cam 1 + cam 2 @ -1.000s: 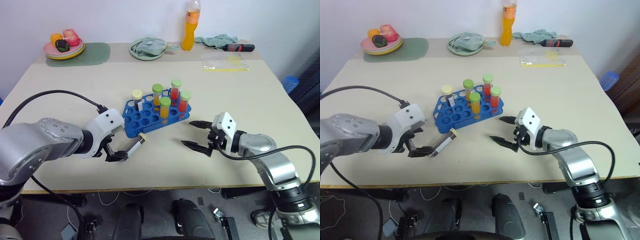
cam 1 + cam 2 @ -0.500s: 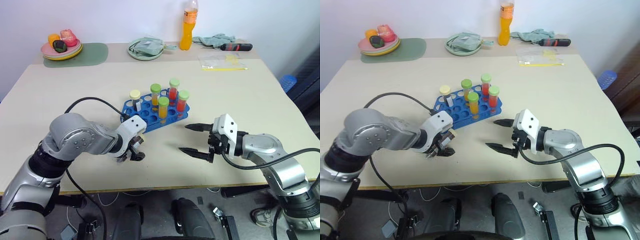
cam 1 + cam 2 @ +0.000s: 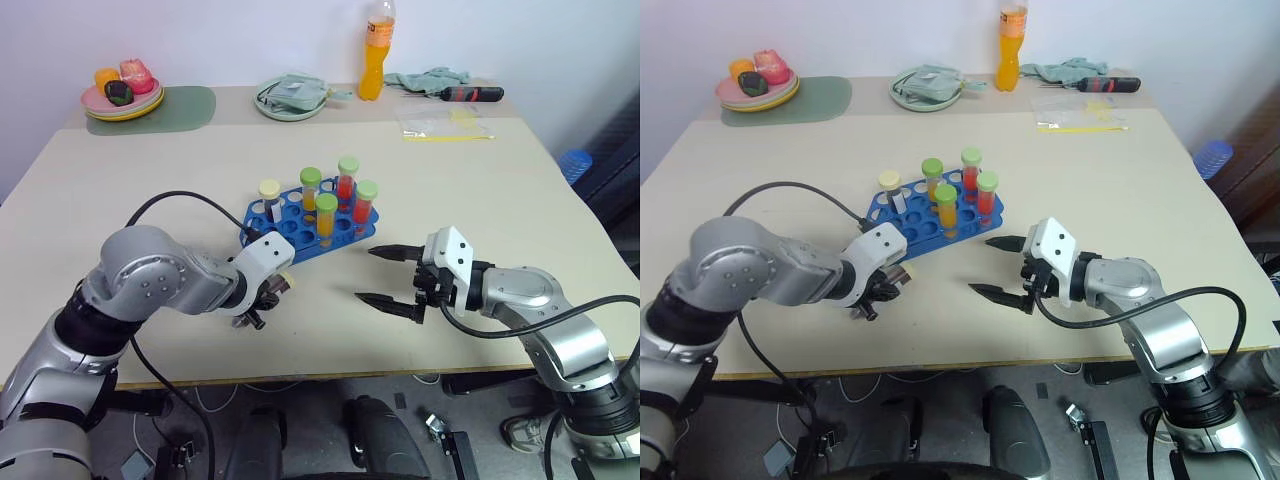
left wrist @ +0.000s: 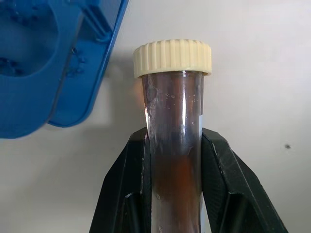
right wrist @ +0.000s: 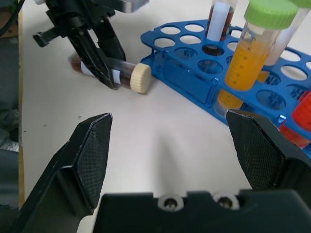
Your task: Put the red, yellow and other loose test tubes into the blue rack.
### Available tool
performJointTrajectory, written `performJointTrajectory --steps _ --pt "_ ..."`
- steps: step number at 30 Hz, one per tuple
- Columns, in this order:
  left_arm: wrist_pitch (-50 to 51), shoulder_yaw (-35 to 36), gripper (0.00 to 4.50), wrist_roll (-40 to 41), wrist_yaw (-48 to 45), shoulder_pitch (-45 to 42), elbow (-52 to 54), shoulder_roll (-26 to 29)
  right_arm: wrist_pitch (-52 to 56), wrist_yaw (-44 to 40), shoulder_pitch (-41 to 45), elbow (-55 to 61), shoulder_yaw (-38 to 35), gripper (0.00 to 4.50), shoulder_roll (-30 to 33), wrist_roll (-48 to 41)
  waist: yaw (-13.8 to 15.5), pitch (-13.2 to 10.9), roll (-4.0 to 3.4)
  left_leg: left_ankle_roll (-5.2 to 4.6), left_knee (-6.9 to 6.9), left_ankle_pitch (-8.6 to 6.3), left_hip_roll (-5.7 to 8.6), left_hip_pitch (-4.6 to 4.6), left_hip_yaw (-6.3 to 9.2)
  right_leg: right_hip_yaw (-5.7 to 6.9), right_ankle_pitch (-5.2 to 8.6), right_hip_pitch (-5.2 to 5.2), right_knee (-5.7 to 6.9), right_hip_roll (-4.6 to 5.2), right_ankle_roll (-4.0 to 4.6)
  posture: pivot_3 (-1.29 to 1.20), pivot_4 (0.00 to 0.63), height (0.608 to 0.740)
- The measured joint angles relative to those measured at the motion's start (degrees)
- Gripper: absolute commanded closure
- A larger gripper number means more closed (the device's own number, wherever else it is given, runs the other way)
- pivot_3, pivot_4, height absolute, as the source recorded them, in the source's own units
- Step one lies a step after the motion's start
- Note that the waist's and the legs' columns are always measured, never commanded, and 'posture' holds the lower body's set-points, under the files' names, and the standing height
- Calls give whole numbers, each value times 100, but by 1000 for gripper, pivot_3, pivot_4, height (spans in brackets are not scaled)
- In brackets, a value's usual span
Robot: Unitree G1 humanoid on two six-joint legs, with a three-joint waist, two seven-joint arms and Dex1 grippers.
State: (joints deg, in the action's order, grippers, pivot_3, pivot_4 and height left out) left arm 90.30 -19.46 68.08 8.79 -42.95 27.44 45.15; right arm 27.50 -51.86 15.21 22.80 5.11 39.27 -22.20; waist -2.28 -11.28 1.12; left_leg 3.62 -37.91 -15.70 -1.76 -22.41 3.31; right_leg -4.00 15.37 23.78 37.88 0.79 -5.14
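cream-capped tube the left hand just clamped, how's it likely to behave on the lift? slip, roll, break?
Cream-capped tube is smooth, clear and round, pinched mid-body by the left hand: it could slip or pivot. It lies flat on the table beside the blue rack, so it would likely roll if released. Partly filled with dark liquid, probably light.

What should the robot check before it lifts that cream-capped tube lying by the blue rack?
1. Left end effector shut on the cream-capped tube: ok, a finger on each side.
2. Cap on the tube: ok.
3. Tube off the table: not ok, it lies flat beside the blue rack.
4. Free holes in the rack: ok, several in the near rows.
5. Right end effector out of the way: ok, open and apart from the rack.
6. Grip firm enough to lift: cannot tell.
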Motion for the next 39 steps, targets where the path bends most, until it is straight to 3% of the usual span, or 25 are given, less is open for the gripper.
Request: performJointTrajectory --steps 3,6,8,14,17,21,27,39 --pt "-927 163 3615 -674 -579 296 828 267 21 75 -47 -35 -125 341 14 4 9 0 -1 1 1 0 0 0 -3 -1 0 1 -1 0 1 0 150 740" --pt "-2691 303 3615 -1884 -1444 969 1504 680 25 154 -200 -91 -262 341 59 29 0 2 -3 2 4 1 0 1 -8 -4 1 2 -3 0 3 0 150 740" --pt "-3715 620 3615 -2399 -1874 1485 1656 584 29 192 -264 -109 -329 341 64 57 13 3 -6 2 4 1 -1 2 -12 -7 1 1 -4 1 4 0 150 740" --pt "-5336 1246 3615 -3525 -2044 2279 998 -338 96 248 -322 -103 -363 341 55 43 43 4 -5 0 -2 0 -1 1 -13 -8 0 -3 -12 0 2 0 150 740" --pt "-6222 1117 3615 -4632 -1448 2467 490 -1217 111 322 -322 -89 -325 341 -63 41 104 6 -4 -1 -2 -1 0 4 -14 -8 -1 -11 -22 0 -1 0 150 740" --pt "-7159 657 3615 -5783 -1102 2648 -345 -1937 172 389 -314 -86 -232 341 -194 48 153 6 -4 -2 -2 -1 0 1 -13 -8 -2 -11 -23 1 -1 0 150 740" --pt "-7846 636 3615 -6358 -1146 2629 -1117 -2713 208 454 -248 -86 -171 341 -250 57 160 6 -4 -2 -3 -1 1 1 -12 -6 -3 -12 -24 2 -2 0 150 740" --pt "-8061 690 3615 -6470 -1853 2567 -1576 -3290 246 508 -262 -37 -172 341 -250 51 154 6 -5 -2 -2 -1 1 3 -10 -5 -3 -13 -24 1 -2 0 150 740"
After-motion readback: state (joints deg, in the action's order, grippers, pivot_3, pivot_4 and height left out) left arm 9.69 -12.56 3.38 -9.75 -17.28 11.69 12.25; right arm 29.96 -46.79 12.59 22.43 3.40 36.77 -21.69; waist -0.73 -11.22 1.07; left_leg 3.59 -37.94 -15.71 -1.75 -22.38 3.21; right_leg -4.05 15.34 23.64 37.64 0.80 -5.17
